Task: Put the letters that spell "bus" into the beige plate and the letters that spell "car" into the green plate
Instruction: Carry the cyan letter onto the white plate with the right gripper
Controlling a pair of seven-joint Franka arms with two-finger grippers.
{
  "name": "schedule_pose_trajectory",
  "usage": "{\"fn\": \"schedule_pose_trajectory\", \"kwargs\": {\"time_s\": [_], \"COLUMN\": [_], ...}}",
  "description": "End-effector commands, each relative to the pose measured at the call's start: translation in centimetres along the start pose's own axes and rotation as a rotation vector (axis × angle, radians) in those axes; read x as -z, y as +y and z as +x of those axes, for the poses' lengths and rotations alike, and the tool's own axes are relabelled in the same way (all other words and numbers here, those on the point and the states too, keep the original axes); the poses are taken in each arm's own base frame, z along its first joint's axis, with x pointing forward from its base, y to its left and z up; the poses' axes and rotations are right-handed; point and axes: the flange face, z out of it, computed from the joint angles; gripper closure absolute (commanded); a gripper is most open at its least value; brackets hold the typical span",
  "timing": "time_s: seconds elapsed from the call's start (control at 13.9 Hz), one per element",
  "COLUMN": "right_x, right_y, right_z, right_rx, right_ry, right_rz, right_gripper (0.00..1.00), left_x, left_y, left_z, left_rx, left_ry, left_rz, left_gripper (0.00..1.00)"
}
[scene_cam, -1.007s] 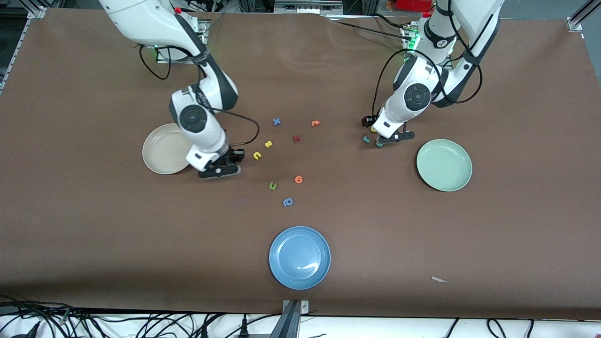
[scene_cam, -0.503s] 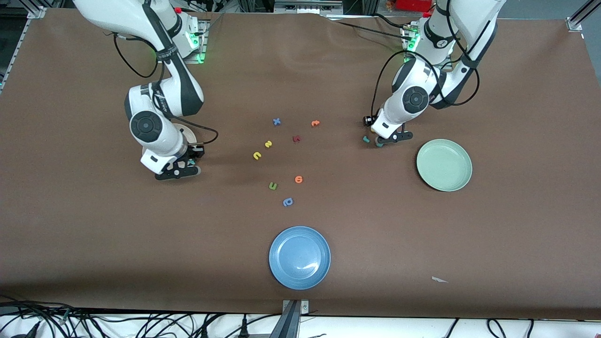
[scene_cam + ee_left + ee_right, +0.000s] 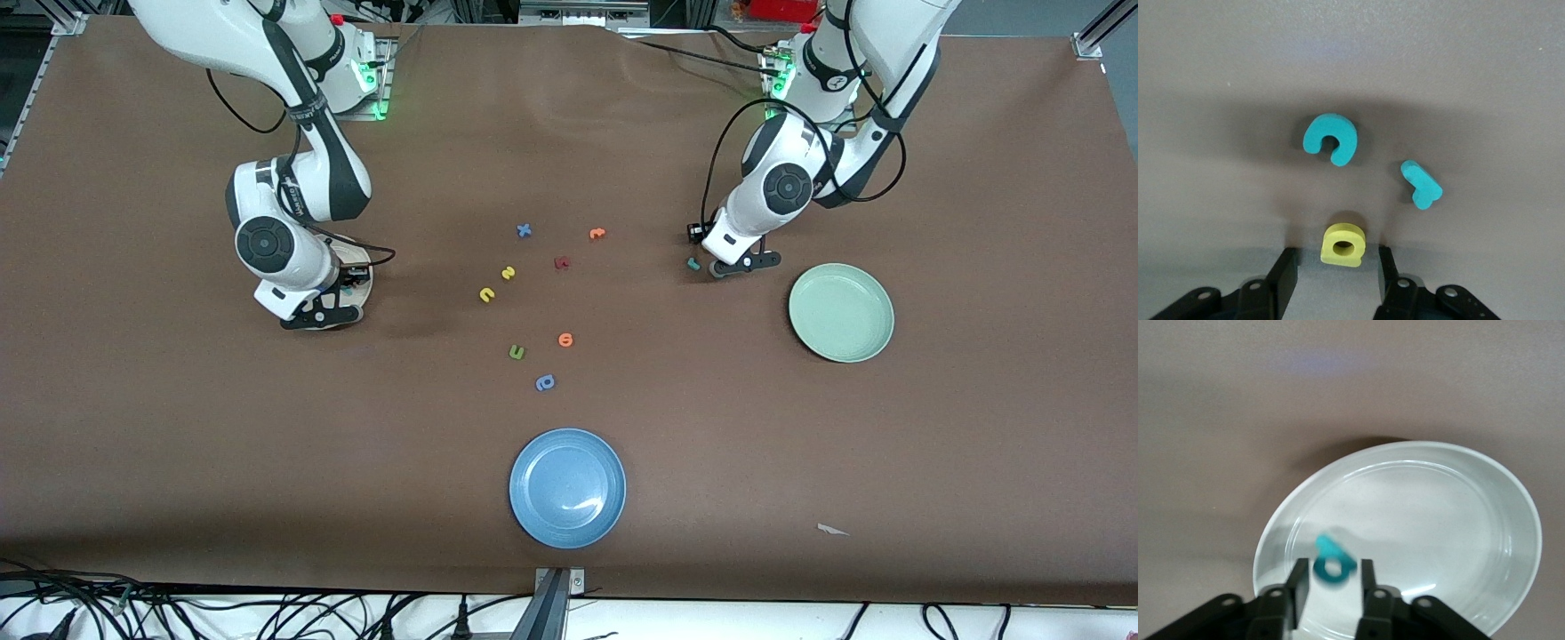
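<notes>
The left gripper (image 3: pixel 1336 270) is low over the counter (image 3: pixel 800 444), its fingers (image 3: pixel 1286 273) apart on each side of the yellow "a" (image 3: pixel 1343 245), not touching it. The teal "c" (image 3: pixel 1331 137) and teal "r" (image 3: pixel 1421 184) lie near. The right gripper (image 3: pixel 1333 583) is over the beige plate (image 3: pixel 1458 520). Its fingers (image 3: pixel 1298 581) stand a little apart around the teal "b" (image 3: pixel 1332 561). The green plate (image 3: pixel 841 312) sits near the left arm.
</notes>
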Motion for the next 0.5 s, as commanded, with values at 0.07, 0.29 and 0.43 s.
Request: {"fn": "schedule_pose_trajectory", "kwargs": {"time_s": [0.07,0.29,0.43], "right_x": [2.3,5.2,6.5], "right_y": [-1.1,-5.9,-11.2], "right_z": [-0.2,1.0,2.1], "right_rx": [0.012,-0.034,-0.143], "right_ry": [0.035,0.063,0.096], "right_rz": [0.01,0.023,0.045], "right_gripper": [0.0,0.0,0.01], "left_x": [-0.4,-0.4,-0.3], "left_y": [0.1,0.2,0.2], "left_z": [-0.1,-0.1,-0.1], "left_rx": [0.012,0.011,0.011], "left_ry": [0.001,0.001,0.002], "left_rz": [-0.013,-0.013,-0.014], "left_gripper": [0.52,0.63,0.71]}}
